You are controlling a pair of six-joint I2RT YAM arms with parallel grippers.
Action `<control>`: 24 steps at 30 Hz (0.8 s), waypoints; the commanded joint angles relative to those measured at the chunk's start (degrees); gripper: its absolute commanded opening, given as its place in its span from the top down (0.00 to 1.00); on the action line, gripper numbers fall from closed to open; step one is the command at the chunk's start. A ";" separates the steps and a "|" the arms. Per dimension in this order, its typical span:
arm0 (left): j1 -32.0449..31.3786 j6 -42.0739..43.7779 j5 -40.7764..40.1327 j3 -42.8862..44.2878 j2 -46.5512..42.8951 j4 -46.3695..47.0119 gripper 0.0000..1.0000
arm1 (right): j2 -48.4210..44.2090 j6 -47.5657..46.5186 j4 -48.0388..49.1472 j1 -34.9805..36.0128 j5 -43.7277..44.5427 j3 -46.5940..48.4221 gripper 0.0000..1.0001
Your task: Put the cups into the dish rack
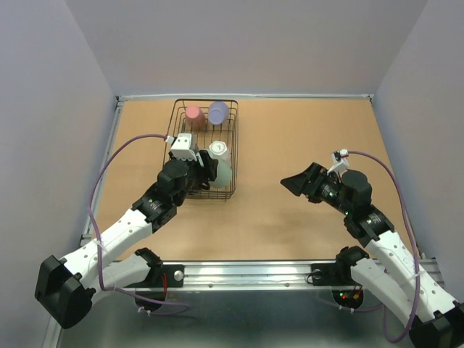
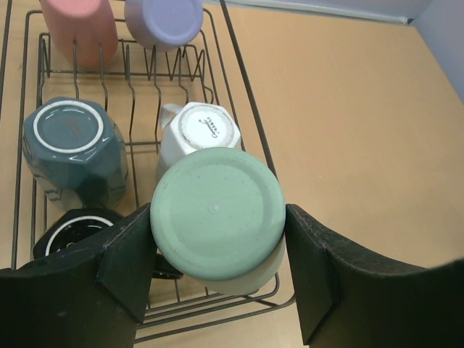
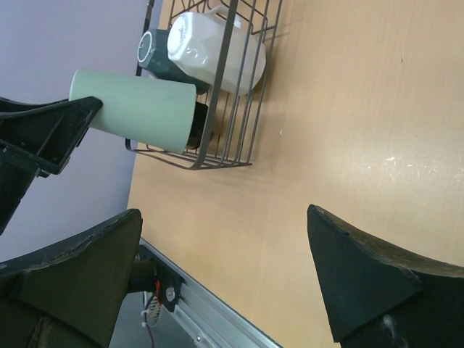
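Five cups (image 2: 199, 134) inside the dish rack (image 1: 205, 138), at the far left of the table (image 1: 304, 138)

left end effector (image 2: 215, 221) gripping mint cup (image 2: 217, 203) | right end effector (image 3: 225, 212) open, hovering

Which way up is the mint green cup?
The mint green cup is upside down: flat base facing up, held by the left gripper at the dish rack.
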 commanded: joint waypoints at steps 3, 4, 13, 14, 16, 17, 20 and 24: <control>-0.19 -0.77 -0.27 -1.39 0.05 4.54 1.00 | 0.07 -1.19 -0.39 0.02 1.05 -2.15 0.00; -0.19 -0.68 -0.27 -1.48 0.31 4.72 1.00 | 0.16 -1.10 -0.48 0.02 1.13 -2.50 0.00; -0.28 -0.94 -0.01 -1.66 5.14 6.30 1.00 | -1.33 -0.75 -0.74 0.02 1.58 -4.26 0.00; -0.28 -0.94 -0.18 -1.66 5.41 6.30 1.00 | -1.25 -0.84 -0.83 0.02 1.66 -4.26 0.00; -0.28 -0.86 -0.44 -1.74 6.29 6.30 1.00 | -1.42 -1.01 -1.01 0.02 1.58 -4.44 0.00; -0.28 -0.68 -0.62 -1.74 6.38 6.30 1.00 | -1.42 -1.10 -1.09 0.02 1.58 -4.53 0.00; -0.28 -0.50 -1.50 -2.18 6.91 6.13 1.00 | -1.60 -1.19 -1.18 -0.06 1.84 -4.70 0.00; -0.37 0.11 -2.55 -2.36 7.70 5.60 1.00 | -1.77 -1.37 -1.27 0.02 2.01 -5.05 0.00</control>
